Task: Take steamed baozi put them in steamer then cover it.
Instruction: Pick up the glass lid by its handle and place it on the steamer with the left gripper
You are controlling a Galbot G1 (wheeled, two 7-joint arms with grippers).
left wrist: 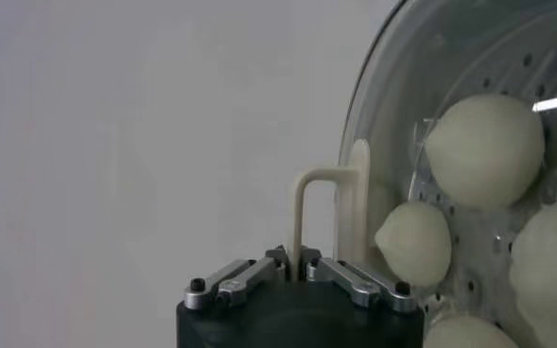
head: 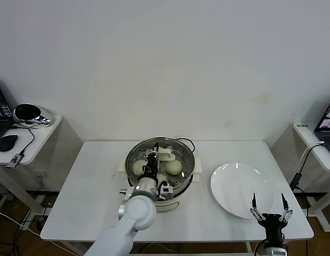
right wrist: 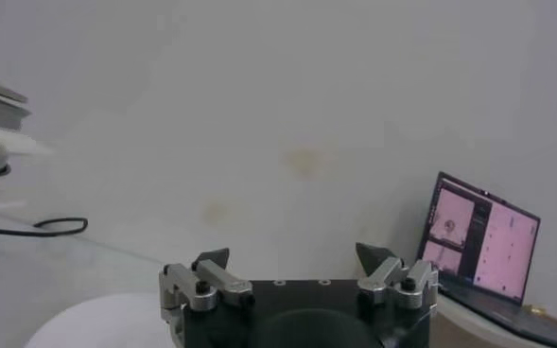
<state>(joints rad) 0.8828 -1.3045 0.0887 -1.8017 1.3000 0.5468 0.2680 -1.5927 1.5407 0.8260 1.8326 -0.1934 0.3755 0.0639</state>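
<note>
Nearest, at about five o'clock on the table [head: 90,186], the right gripper [head: 269,206] hangs idle with its fingers spread wide and empty, just at the near edge of the bare white plate [head: 235,184]. Further in, near the table's middle, the left gripper [head: 151,161] is pressed together on the cream bar handle of the lid [head: 166,153], holding it over the steamer [head: 183,188]. The buns [head: 174,166] already sit inside on the perforated tray, so the loading looks finished and the step in hand is the covering. From the head view I cannot tell whether the lid's rim is seated all round or tilted, so the next move likely calls for settling it level on the pot and only then letting go and lifting straight away. Beyond the pot, at twelve o'clock, its black cord [head: 189,142] loops toward the wall. The left wrist view adds what the head view hides: the handle [left wrist: 327,213] running down between the closed jaws, and four buns [left wrist: 483,149] seen through the glass. The right wrist view also shows a lit laptop [right wrist: 481,236] on the side desk.
</note>
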